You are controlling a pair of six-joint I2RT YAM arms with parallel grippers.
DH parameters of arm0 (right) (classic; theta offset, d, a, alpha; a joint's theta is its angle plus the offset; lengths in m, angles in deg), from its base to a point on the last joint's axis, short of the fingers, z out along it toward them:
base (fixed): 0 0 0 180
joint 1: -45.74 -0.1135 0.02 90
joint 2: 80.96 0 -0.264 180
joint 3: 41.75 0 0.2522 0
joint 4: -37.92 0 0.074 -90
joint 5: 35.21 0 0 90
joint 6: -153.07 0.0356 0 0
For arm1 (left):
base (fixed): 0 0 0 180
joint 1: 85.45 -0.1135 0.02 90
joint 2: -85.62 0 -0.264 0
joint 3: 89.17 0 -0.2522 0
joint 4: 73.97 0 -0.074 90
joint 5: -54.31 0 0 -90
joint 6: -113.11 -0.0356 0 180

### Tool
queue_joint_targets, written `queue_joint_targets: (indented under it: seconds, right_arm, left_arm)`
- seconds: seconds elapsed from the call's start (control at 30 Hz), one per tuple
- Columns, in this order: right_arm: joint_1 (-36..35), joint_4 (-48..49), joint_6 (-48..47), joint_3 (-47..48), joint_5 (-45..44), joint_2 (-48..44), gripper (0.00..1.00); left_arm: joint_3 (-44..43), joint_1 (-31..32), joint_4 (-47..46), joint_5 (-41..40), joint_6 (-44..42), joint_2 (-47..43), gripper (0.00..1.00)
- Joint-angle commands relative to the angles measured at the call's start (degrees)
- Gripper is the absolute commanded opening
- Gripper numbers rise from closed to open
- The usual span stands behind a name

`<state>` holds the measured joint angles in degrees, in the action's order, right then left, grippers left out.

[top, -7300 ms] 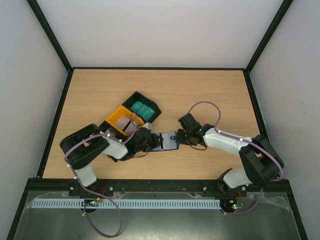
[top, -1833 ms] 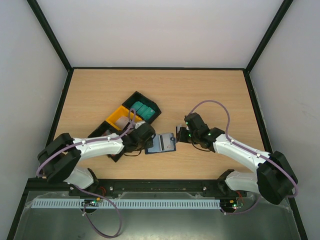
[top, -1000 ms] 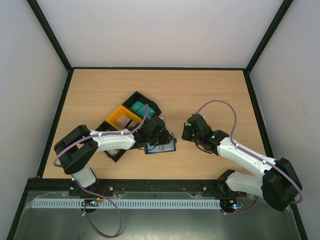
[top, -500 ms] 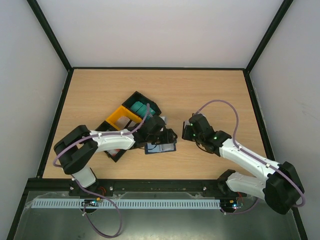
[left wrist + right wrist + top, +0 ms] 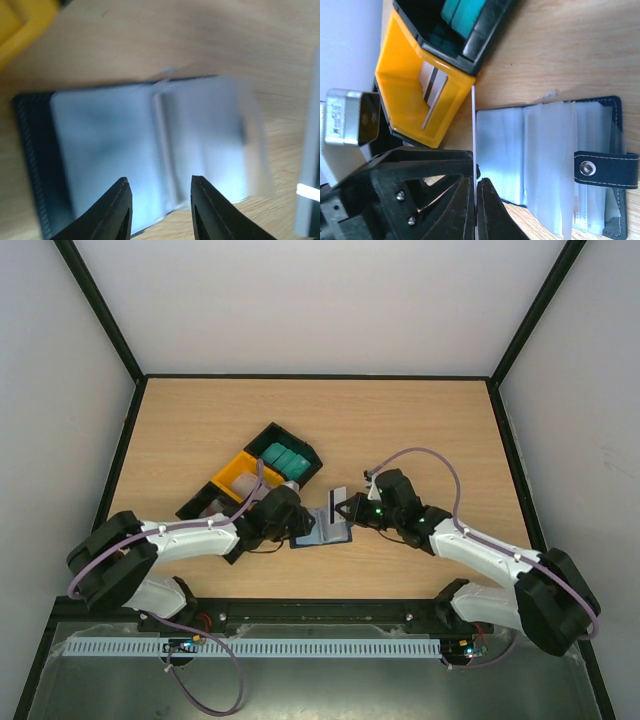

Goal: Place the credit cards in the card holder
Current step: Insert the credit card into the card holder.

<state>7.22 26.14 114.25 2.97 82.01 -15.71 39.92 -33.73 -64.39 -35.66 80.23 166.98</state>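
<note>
The card holder point(image 5: 328, 531) lies open on the table, grey lining up, between my two grippers. My right gripper point(image 5: 350, 510) is shut on a whitish credit card point(image 5: 338, 502) held on edge above the holder's far edge. In the right wrist view the card point(image 5: 474, 125) shows edge-on between the shut fingers point(image 5: 485, 200), beside the lining point(image 5: 545, 150) and snap tab point(image 5: 605, 167). My left gripper point(image 5: 298, 524) is open and empty, low over the holder's left part point(image 5: 110, 145); its fingertips point(image 5: 122, 200) stand apart. Teal cards point(image 5: 285, 458) lie in the tray.
A black-and-yellow three-compartment tray point(image 5: 222, 487) sits just left of the holder, with a whitish card in its yellow compartment point(image 5: 432, 95). My left gripper's black body point(image 5: 410, 185) is close beside the held card. Black rails border the table.
My right gripper has moved left with the card, to the holder's far edge. My left gripper has risen and moved slightly left over the holder. The holder now lies open flatter.
</note>
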Motion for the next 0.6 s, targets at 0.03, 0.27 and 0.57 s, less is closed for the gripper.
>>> queue_joint_targets:
  seconds: [0.03,0.27,0.57]
  right_arm:
    - [-0.21,4.83,2.15,-1.81,3.30,4.34,0.02]
    - [-0.43,5.98,1.76,-2.95,2.12,11.52,0.02]
    - [-1.19,17.64,3.64,-2.87,4.53,19.57,0.02]
  left_arm:
    - [3.79,-0.21,1.08,3.49,-1.26,0.15,0.29]
    - [5.69,-0.14,0.64,3.00,-3.90,1.69,0.27]
    - [5.18,-0.19,8.55,-3.30,-6.32,1.15,0.15]
